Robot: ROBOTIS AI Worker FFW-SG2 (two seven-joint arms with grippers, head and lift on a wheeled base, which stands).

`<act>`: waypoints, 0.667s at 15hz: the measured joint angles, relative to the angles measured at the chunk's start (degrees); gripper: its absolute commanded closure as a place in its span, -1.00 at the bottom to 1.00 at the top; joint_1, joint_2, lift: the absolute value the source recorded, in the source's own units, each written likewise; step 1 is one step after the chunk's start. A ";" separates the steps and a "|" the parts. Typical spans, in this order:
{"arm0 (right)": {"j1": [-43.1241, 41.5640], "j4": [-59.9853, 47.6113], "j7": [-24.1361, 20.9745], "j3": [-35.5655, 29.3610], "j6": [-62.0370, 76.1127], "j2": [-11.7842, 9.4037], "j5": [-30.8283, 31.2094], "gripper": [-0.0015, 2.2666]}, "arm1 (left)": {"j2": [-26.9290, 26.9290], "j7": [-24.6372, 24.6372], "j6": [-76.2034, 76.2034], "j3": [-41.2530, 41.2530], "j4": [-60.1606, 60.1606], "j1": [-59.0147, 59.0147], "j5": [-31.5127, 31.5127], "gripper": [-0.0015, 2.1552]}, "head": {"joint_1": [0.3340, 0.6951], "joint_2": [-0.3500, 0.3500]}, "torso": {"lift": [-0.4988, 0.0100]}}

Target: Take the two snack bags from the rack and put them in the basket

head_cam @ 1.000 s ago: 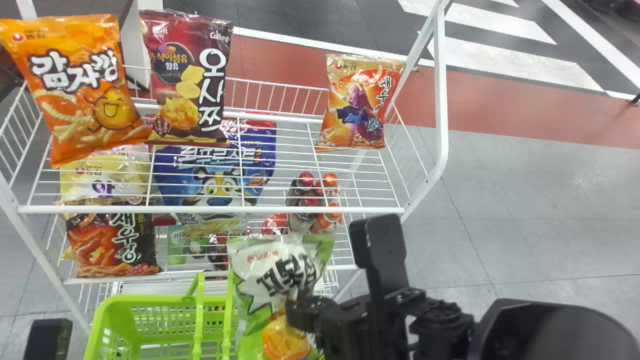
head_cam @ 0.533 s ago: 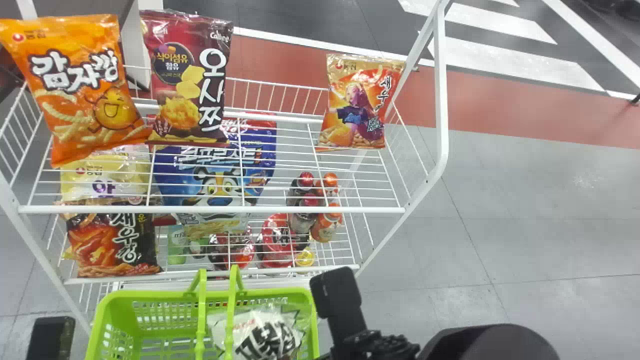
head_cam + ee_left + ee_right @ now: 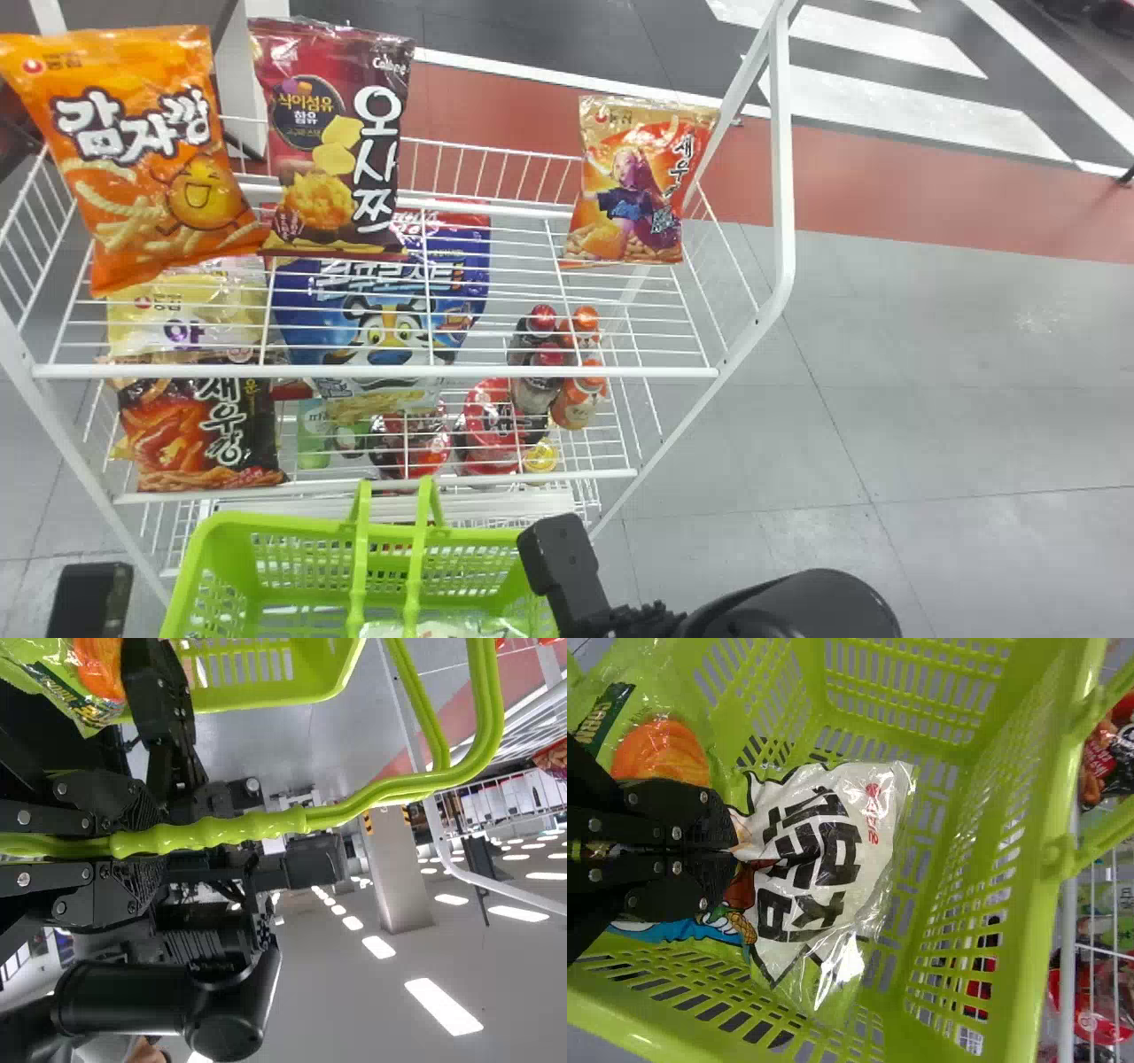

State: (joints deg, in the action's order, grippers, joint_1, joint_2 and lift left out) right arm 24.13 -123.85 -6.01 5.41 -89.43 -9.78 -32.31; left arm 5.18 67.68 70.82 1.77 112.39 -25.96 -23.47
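Right gripper (image 3: 735, 850): bag (image 3: 833, 850) was pinched for placing.
Left gripper (image 3: 159, 843): handles (image 3: 257, 826) were clamped.
Basket (image 3: 1045, 904): release inside was needed next.

In the head view, relative to centre, an orange bag (image 3: 142, 159) and a maroon bag (image 3: 332, 142) occupy 10 o'clock; a red-and-gold bag (image 3: 631, 182) occupies 1 o'clock. Blue pouch (image 3: 381, 310): 9 o'clock. Capped bottles (image 3: 580, 403): 6 o'clock, near centre. White floor stripes (image 3: 912, 106): 2 o'clock.
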 measured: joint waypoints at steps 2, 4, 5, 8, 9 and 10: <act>0.04 -0.57 0.74 -0.13 -0.08 -0.16 1.77 -1.00 | 0.01 0.00 -0.01 -0.04 0.02 -0.05 0.00 0.85 | 1.00 -1.00 | 0.92; 0.11 -2.63 1.15 -0.27 0.78 -0.44 3.62 -0.98 | 0.05 0.00 0.00 -0.13 0.08 -0.05 0.00 0.85 | 1.00 -1.00 | 0.92; 0.12 -3.91 1.62 -0.43 1.75 -0.57 4.40 -0.98 | 0.07 0.00 0.00 -0.11 0.10 -0.05 0.00 0.85 | 1.00 -1.00 | 0.92; -0.44 -6.63 5.11 -2.05 4.56 -0.71 5.31 -0.98 | 0.08 -0.08 -0.01 0.05 0.24 -0.18 0.04 0.85 | 1.00 -1.00 | 0.92; -0.73 -7.01 6.02 -2.80 6.26 -0.70 5.33 -0.98 | 0.10 -0.09 -0.02 0.05 0.28 -0.26 0.06 0.85 | 1.00 -1.00 | 0.92; -1.19 -7.36 6.74 -3.71 8.37 -0.69 5.35 -0.97 | 0.14 -0.10 -0.02 0.03 0.38 -0.37 0.09 0.85 | 1.00 -1.00 | 0.92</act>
State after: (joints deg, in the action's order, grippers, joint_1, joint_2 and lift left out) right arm 22.93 -131.21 0.74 1.69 -81.07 -10.47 -26.96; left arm 5.32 67.58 70.80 1.79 112.78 -26.33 -23.38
